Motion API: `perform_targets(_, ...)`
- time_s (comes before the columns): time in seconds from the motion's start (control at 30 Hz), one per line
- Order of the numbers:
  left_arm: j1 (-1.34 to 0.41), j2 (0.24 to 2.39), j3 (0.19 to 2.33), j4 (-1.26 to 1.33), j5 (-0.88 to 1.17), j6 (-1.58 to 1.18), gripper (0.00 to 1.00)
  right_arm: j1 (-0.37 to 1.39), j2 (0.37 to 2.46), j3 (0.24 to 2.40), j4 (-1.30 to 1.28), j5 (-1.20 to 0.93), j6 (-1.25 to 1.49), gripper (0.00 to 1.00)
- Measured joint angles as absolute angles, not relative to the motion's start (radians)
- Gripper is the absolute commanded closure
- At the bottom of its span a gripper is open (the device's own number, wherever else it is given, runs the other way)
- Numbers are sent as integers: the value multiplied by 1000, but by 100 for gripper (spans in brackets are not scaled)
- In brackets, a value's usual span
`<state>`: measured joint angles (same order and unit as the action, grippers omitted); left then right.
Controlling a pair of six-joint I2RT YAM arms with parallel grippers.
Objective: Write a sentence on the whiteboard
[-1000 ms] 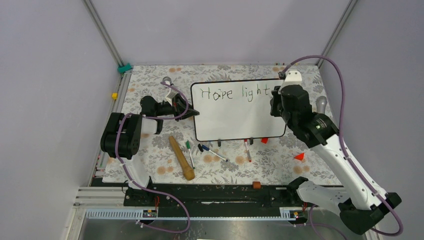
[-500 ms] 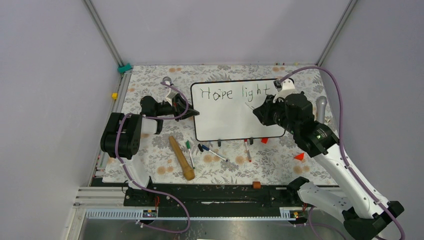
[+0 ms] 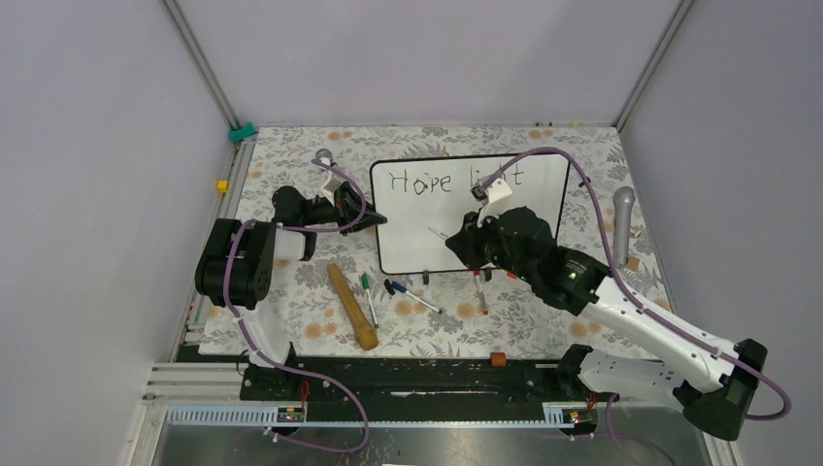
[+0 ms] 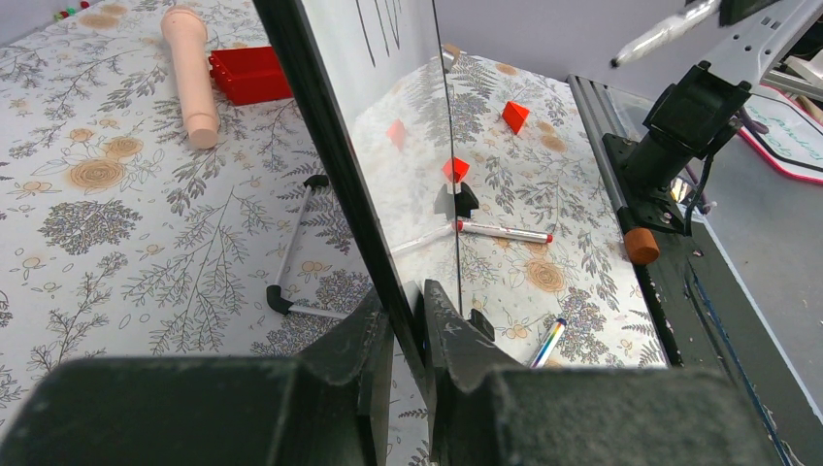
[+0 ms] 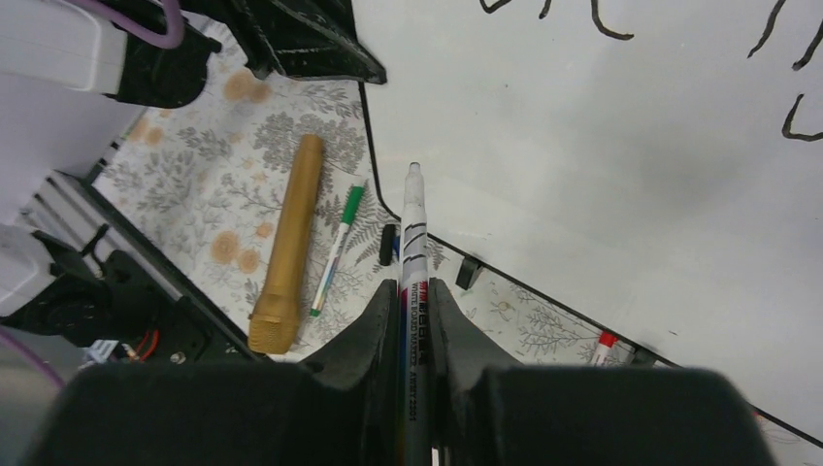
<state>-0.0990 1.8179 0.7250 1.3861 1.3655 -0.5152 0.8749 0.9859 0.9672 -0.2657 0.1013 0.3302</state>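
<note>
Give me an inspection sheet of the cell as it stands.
Surface: floral table cover, no spills seen.
Job's things: whiteboard; sentence unfinished, "Hope" readable, next word partly behind right arm.
Clutter: wooden rod, loose markers below the board, red pieces.
Grippers: left gripper shut on whiteboard's left edge; right gripper shut on marker, tip over board's lower left, contact unclear.
Cables: purple cables loop over both arms; one arcs across the board's top.
Surroundings: plain grey walls, metal frame posts.
</note>
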Motion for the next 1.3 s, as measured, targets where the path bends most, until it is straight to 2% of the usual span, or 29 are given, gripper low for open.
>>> perform_targets(0.2,-99,1818,725,1386,1365,-515,100,960,1066,978,-265,248,291,100)
perform_targets(0.43,-99,1818,725,1386,1366,-515,100,966,1061,988,-289,413,226,100)
perform_targets(0.53,-99,1818,725,1386,1365,-515,100,941,1093,1066,-379,490,196,100)
perform_targets(0.67,-99,1818,725,1386,1365,-515,100,775,1126,1166,-446,485,196,100)
perform_targets(0.93,-99,1818,725,1386,1365,-516,100,531,1007,1197,-528,466,202,100)
perform_targets(1.3,-99,1818,725,1386,1365,-516,100,497,1040,1207,-553,361,225,100)
